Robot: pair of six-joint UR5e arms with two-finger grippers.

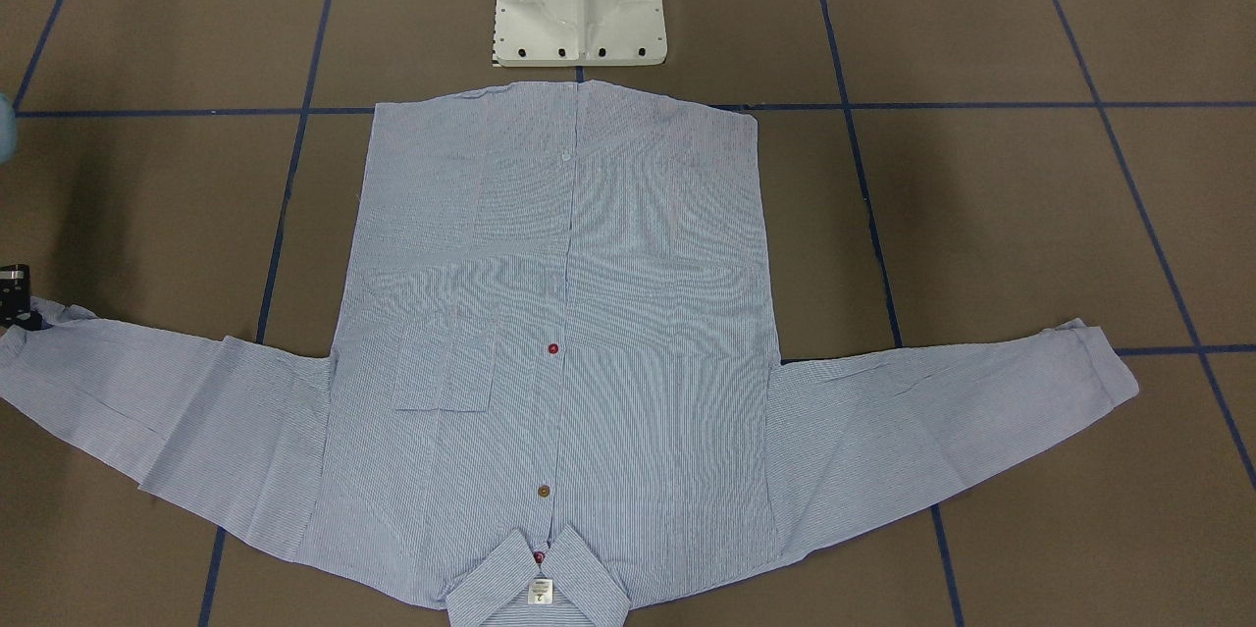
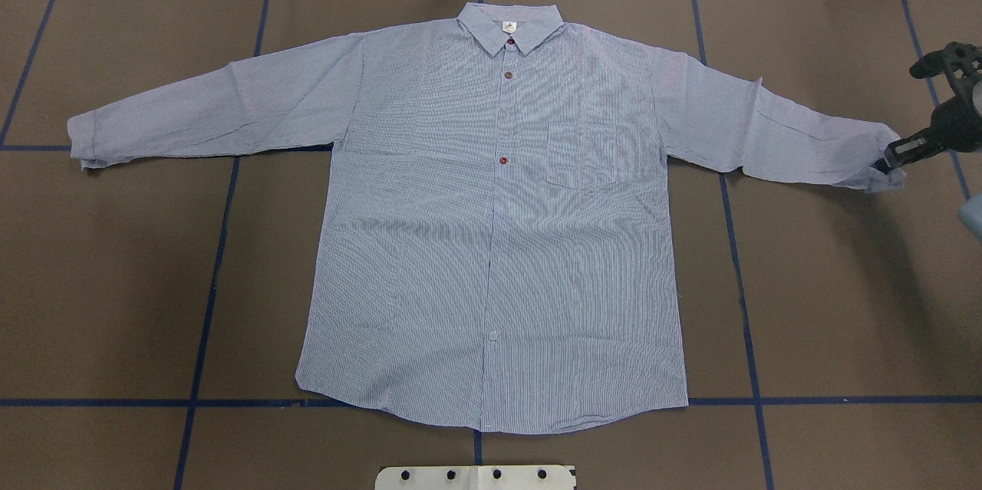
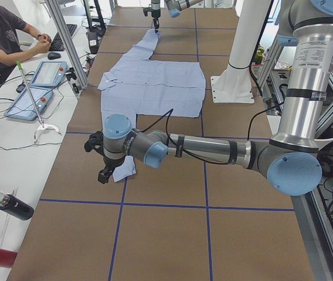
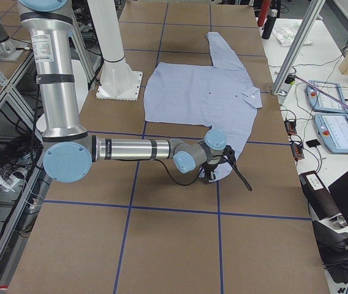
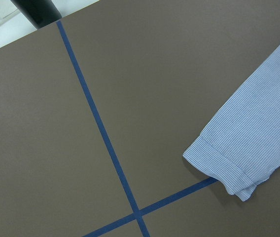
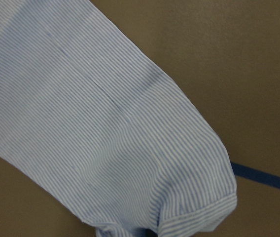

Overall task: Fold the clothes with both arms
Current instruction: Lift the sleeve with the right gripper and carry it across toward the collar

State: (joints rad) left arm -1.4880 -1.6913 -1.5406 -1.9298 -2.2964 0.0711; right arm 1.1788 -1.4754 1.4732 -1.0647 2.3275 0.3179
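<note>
Shirt (image 2: 491,229) flat, neck label (image 2: 509,27) unreadable — right gripper (image 2: 890,160) touches a cuff (image 2: 863,164), left gripper (image 3: 103,177) near the other, only the right one gripping.

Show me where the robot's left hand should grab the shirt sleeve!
The cuff, pinched from above at its outer end by the left hand. The sleeve lies flat and stretched out, so probably only the cuff's thick end edge offers a hold.

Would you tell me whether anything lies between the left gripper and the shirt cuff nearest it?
Nothing visible does. Seen from exterior left, the left gripper hangs close beside the shirt cuff, and its wrist camera shows only bare table and blue tape next to that cuff.
</note>
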